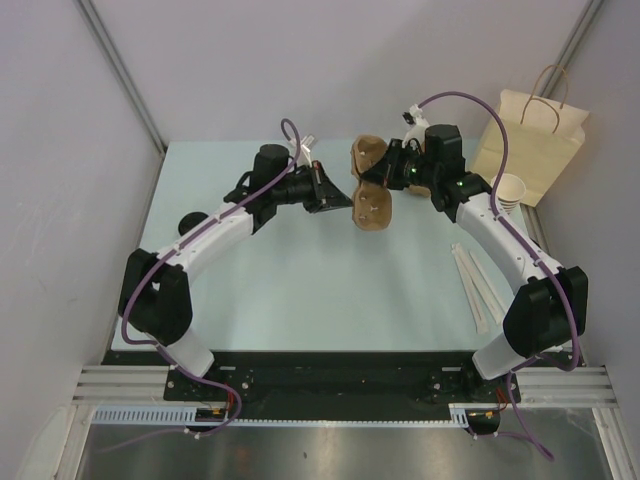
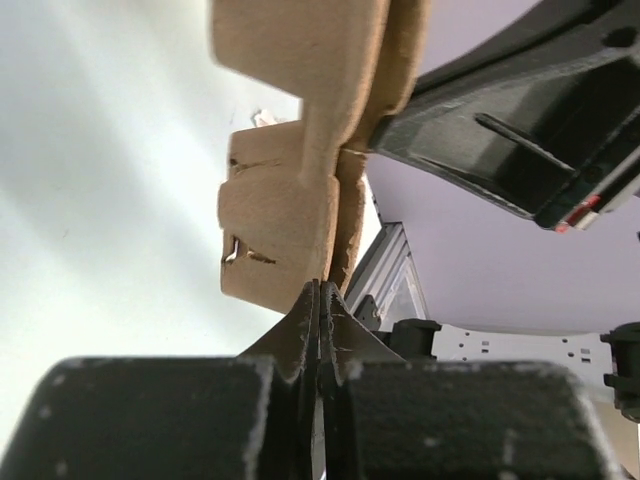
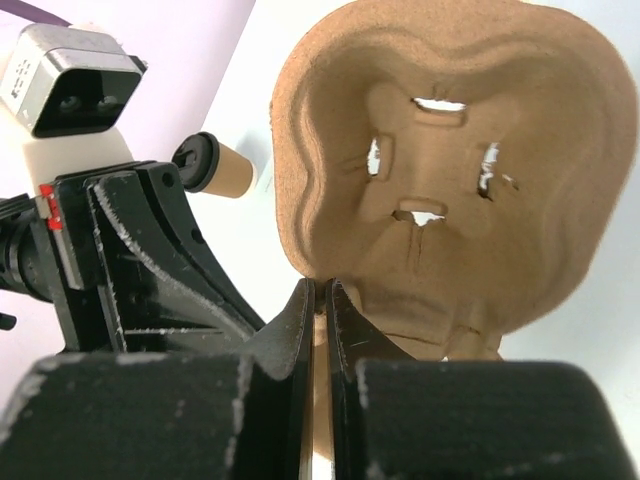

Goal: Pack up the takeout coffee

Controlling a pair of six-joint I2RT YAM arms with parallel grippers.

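Both the left claw (image 2: 320, 300) and right claw (image 3: 320, 295) grip the pulp carrier (image 1: 374, 210) aloft, readying it; next, likely, set it down for the takeout coffee (image 1: 511, 190).

Fig. No legible txt, labels, brand marks, nos. or signs in any of the 3 views. The printable surfaces that show, i.e. pulp cup carrier (image 3: 530, 130) and paper bag (image 1: 535, 150), are plain.
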